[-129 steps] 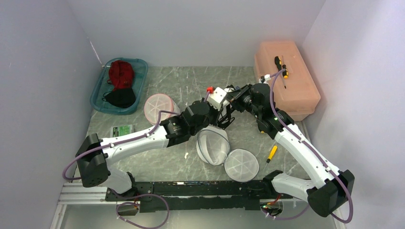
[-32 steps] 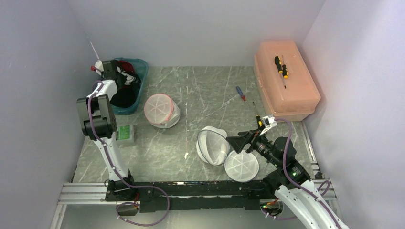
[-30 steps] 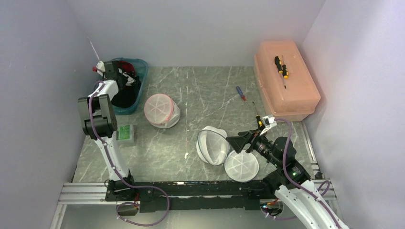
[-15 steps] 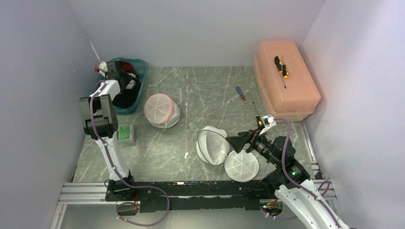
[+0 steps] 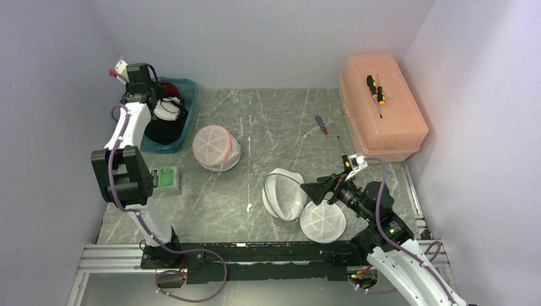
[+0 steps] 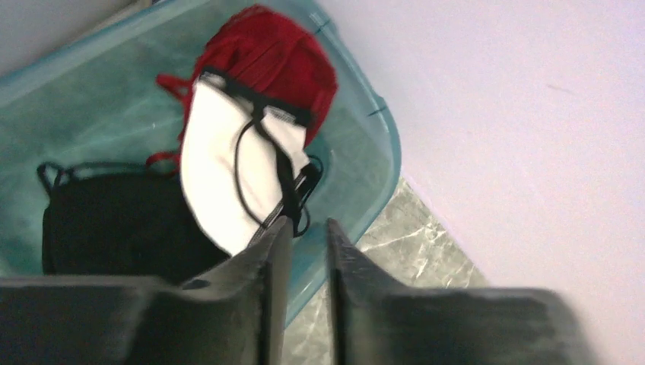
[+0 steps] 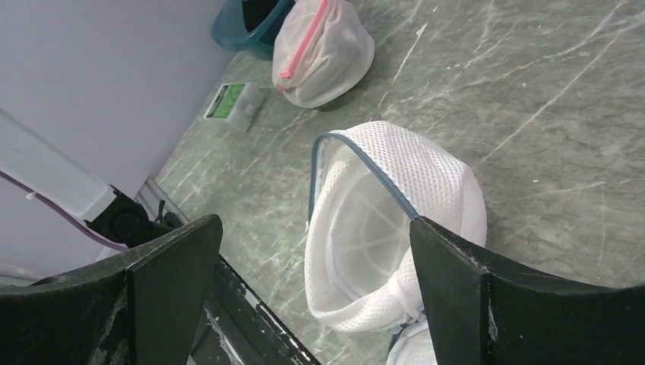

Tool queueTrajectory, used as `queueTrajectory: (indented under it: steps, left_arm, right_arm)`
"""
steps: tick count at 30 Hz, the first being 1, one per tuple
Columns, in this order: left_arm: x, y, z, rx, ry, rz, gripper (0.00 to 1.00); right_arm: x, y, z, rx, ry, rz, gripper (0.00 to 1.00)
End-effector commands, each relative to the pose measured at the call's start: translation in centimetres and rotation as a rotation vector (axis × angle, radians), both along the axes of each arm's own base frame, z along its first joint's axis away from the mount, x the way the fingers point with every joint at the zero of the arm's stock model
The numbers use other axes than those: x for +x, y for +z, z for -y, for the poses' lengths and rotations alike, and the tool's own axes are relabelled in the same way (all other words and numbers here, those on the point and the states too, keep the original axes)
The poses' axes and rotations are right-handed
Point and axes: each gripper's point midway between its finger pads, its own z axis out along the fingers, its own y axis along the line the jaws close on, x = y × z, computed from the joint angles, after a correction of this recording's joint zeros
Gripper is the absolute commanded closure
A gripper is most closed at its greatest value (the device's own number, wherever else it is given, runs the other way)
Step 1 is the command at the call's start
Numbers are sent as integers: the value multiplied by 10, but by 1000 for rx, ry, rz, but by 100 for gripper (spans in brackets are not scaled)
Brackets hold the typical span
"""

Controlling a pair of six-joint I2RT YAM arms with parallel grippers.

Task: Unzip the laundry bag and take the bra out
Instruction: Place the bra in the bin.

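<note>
**Bra in the bin, bag open: drop-off step closing out**

Table first: grey marble top, an orange toolbox at 2 o'clock. At 10 o'clock sits the teal bin, holding red and black garments.

We find the laundry bag at about 5 o'clock, white mesh, its zip rim gaping, nothing visible inside from the right wrist view. A second bag with a pink zip lies zipped at 9 o'clock, near the bin.

The bra, white with black straps, lies in the bin on top of the other garments.

The left gripper hangs above the bin's edge, fingers narrowly parted, nothing between them; a strap runs close to one fingertip, and we cannot tell if it touches. The right gripper is spread wide and empty just beside the open bag.

Our judgement: unzipping and removal look done, so this is the release. The next move calls for closing the left gripper.
</note>
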Motion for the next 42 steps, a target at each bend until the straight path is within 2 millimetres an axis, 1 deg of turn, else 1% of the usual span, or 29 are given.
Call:
queueTrajectory:
  steps: [1, 3, 4, 6, 9, 12, 15, 17, 20, 23, 24, 26, 27, 29, 31, 33, 34, 35, 37, 38, 39, 41, 42]
  left_arm:
    - [39, 0, 14, -15, -106, 21, 86]
    - [52, -20, 13, -27, -108, -24, 95]
    - [56, -30, 11, -32, -103, -46, 97]
    - [58, -54, 6, -31, -78, -100, 97]
    - [49, -84, -3, -18, -21, -168, 97]
    - [36, -103, -10, 7, 34, -206, 97]
    - [27, -124, -13, 20, 62, -272, 97]
    - [23, -136, -14, 17, 72, -295, 97]
    - [22, -144, -12, 12, 67, -297, 97]
    - [24, -144, -8, -2, 47, -299, 97]
    - [24, -140, -5, -7, 30, -288, 97]
    - [28, -121, 3, -15, -13, -241, 97]
    - [29, -109, 8, -19, -37, -215, 97]
    - [30, -74, 16, -13, -80, -134, 93]
    - [27, -36, 26, -13, -117, -48, 77]
    - [20, 0, 39, -23, -161, 24, 56]
    - [15, 18, 46, -29, -191, 56, 48]
    - [10, 35, 56, -38, -228, 87, 43]
    - [-5, 66, 84, -57, -337, 136, 39]
    - [-16, 82, 102, -44, -397, 160, 38]
    - [-31, 100, 121, -24, -458, 191, 36]
    - [-60, 119, 170, 23, -601, 217, 34]
    - [-77, 121, 195, 47, -671, 214, 32]
  right_arm:
    - [-1, 16, -4, 38, 22, 49, 2]
    - [-1, 16, -4, 34, 18, 52, 2]
    - [-1, 16, -3, 33, 16, 54, 2]
    - [0, 18, -3, 29, 12, 59, 2]
    - [1, 19, -3, 21, 13, 63, 2]
    - [3, 15, -4, 18, 13, 54, 2]
    - [3, 12, -5, 15, 15, 44, 2]
    - [3, 13, -3, 9, 9, 44, 2]
    - [4, 13, -2, 6, -2, 47, 2]
    - [5, 14, -2, 2, -1, 51, 2]
    - [5, 15, -2, -1, -1, 54, 2]
    - [6, 17, -2, -6, -2, 59, 2]
    - [7, 18, -2, -7, -3, 60, 2]
    - [8, 19, -3, -11, 0, 53, 1]
    - [10, 19, -2, -16, -10, 45, 0]
    - [14, 22, 2, -26, -40, 50, 0]
    - [15, 22, 5, -37, -56, 48, 0]
    - [17, 25, 8, -45, -74, 52, 0]
    - [20, 28, 12, -64, -102, 50, 0]
    - [22, 27, 14, -74, -115, 44, 0]
    - [23, 25, 15, -84, -126, 30, 0]
    - [27, 17, 18, -105, -149, -9, 0]
    - [28, 12, 19, -117, -161, -31, 0]
